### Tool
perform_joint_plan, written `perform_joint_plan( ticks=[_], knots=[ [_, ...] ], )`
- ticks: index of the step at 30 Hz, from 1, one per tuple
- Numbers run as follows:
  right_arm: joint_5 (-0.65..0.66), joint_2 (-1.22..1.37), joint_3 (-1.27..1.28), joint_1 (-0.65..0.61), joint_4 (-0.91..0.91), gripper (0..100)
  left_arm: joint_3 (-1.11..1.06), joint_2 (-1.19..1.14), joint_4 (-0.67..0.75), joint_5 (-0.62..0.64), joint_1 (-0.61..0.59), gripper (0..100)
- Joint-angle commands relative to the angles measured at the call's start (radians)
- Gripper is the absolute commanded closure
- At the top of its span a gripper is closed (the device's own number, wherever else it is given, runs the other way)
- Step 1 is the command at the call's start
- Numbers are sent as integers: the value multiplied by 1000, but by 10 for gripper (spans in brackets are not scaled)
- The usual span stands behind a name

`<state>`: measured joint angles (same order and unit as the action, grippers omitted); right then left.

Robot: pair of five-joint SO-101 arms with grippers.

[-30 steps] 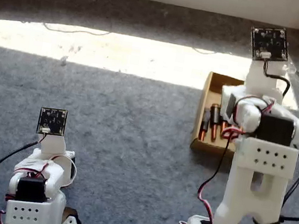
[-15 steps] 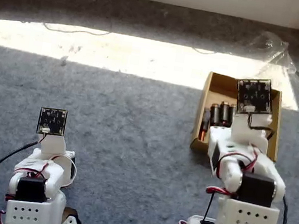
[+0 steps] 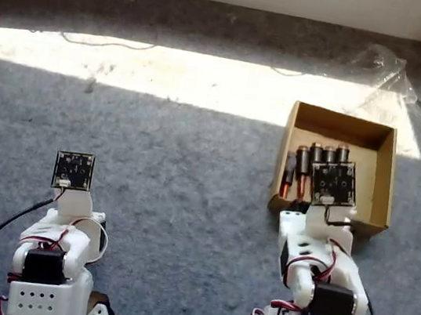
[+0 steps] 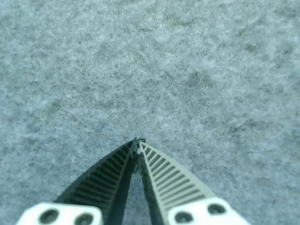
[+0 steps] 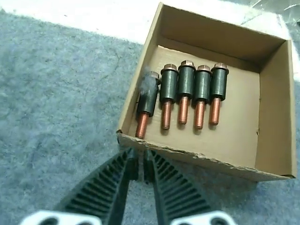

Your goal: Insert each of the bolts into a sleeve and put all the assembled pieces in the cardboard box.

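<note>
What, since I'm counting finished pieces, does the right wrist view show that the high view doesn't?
Right wrist view adds: all five assembled pieces at full length in a row, and the shut right tool just outside the cardboard box. High view adds: the left arm and the rest of a plastic bag beyond the box. Shared: that box on grey carpet.

1. A glaring, washed-out sunlight band [image 3: 167, 76] crosses the carpet [image 3: 189, 194] well beyond the right gripper [image 5: 140, 157].
2. Around the left gripper [image 4: 137, 141], soft, even shade covers the carpet.
3. The cardboard box [image 5: 274, 98] has dimmer inner walls.
</note>
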<state>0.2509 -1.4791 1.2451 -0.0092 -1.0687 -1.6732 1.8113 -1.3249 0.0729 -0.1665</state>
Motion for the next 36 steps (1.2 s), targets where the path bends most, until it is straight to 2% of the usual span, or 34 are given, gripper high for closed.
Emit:
perform_joint_plan(
  ticks=[1, 14, 23, 31, 36],
  knots=[
    [11, -71, 42, -5, 31, 993, -22, 15, -8, -2, -15, 995],
    [12, -357, 229, -5, 31, 993, -22, 15, -8, -2, -15, 995],
    [12, -357, 320, -8, 33, 993, -22, 15, -8, -2, -15, 995],
    [11, -355, 529, -5, 179, 993, -22, 15, -8, -3, -15, 995],
    [5, -355, 561, -5, 124, 993, -22, 15, -8, -3, -15, 995]
  ],
)
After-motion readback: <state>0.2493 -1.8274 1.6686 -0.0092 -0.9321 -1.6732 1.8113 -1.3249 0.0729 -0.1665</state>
